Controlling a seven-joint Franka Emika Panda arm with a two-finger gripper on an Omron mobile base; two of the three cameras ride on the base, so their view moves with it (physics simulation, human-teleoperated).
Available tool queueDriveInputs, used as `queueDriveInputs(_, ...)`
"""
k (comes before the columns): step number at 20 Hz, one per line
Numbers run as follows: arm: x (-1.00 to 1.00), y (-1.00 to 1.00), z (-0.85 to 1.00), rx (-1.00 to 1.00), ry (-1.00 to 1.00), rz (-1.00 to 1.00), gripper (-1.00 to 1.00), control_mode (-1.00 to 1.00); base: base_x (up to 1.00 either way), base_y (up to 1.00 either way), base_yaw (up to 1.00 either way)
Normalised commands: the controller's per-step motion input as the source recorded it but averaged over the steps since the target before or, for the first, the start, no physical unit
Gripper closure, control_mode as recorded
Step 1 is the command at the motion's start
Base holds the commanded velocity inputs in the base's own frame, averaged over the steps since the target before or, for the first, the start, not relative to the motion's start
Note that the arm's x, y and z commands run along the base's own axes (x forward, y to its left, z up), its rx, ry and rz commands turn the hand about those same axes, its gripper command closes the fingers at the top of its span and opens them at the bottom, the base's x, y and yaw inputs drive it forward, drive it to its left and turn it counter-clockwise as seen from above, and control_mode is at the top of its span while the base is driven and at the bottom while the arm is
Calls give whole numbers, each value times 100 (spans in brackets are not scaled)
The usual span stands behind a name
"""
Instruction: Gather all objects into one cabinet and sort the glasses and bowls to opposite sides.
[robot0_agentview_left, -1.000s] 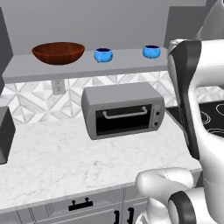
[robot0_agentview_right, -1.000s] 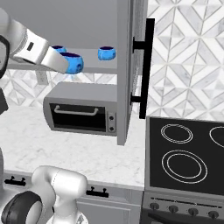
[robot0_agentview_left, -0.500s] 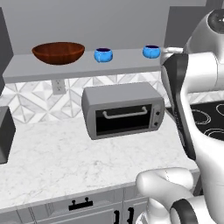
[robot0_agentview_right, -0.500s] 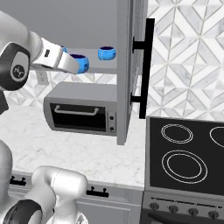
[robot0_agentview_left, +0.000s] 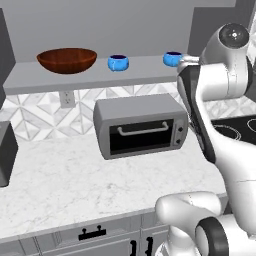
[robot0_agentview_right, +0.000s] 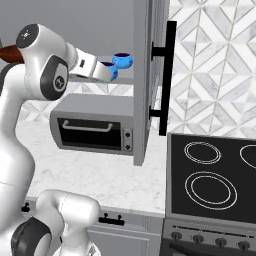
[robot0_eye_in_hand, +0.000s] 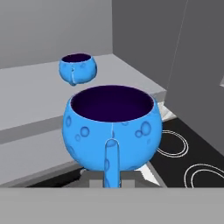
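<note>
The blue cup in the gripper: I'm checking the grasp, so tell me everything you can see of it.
The blue cup is small, round-bellied and glossy bright blue, dimpled with little circles, with a dark purple inside that looks empty. A thin blue handle runs down its near side. It sits upright, pinched at the closed gripper, off the shelf near the cabinet's right end. A second cup stands apart behind it.

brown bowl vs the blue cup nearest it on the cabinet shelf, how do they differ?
The bowl is reddish-brown, wooden-looking and glossy; the blue cup is bright blue with a dark inside. The bowl is wide and shallow, several times broader than the squat, rounded cup. The bowl sits further left on the shelf. Both stand upright, untouched.
</note>
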Motion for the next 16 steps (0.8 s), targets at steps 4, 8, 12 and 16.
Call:
queueDriveInputs(4,68,-21,0,0,2,0,100,-100,0,0,0)
queueDriveInputs(8,70,-21,0,0,3,0,100,-100,0,0,0)
queueDriveInputs(12,71,-17,0,0,3,0,100,-100,0,0,0)
queueDriveInputs(16,60,-23,-4,0,1,1,100,-100,0,0,0)
